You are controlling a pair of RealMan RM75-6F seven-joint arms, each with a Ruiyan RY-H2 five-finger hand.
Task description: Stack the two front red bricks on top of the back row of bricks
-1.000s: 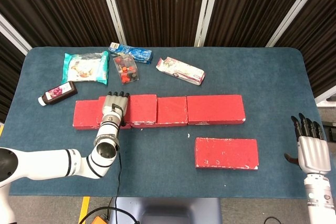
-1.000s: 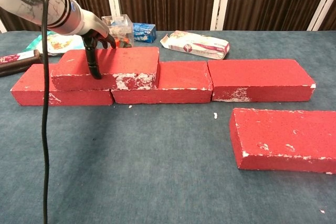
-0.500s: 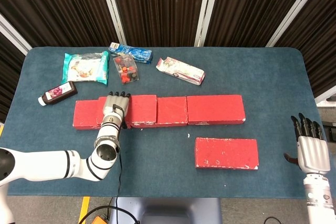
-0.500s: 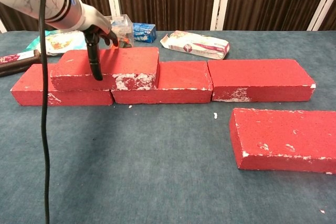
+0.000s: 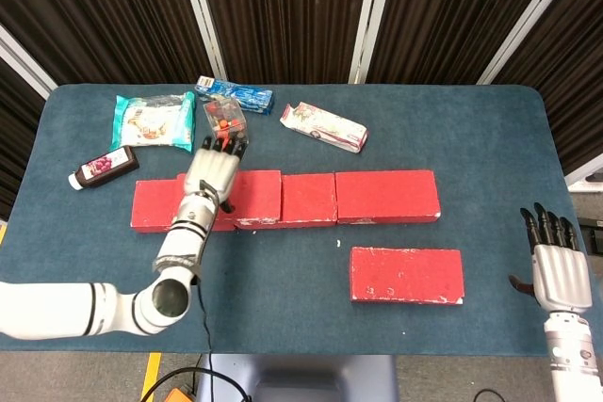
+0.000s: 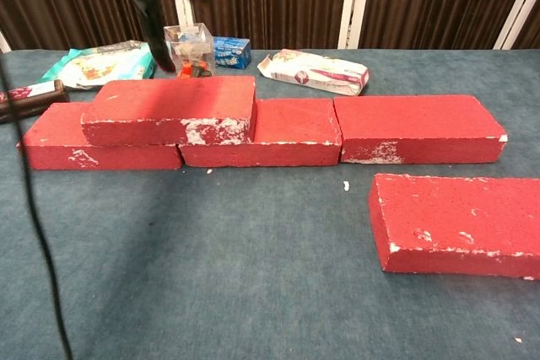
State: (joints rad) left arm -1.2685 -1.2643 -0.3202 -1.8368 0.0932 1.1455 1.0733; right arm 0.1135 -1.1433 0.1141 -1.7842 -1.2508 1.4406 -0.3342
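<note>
Blue cloth of the table (image 5: 490, 138) is being used as ground for the back row of bricks (image 6: 337, 128), the landmark here. On top of that row's left end one stacked red brick (image 6: 173, 107) is now being left alone: the left hand (image 5: 215, 168), which was pressing on it half a second ago, is being lifted clear above it, fingers loosely spread and holding nothing. In front of the row's right end the second front red brick (image 6: 460, 225) is being left untouched. Well to the right of the row, the right hand (image 5: 554, 265) is being held open and idle. One placement is judged done; one remains.
</note>
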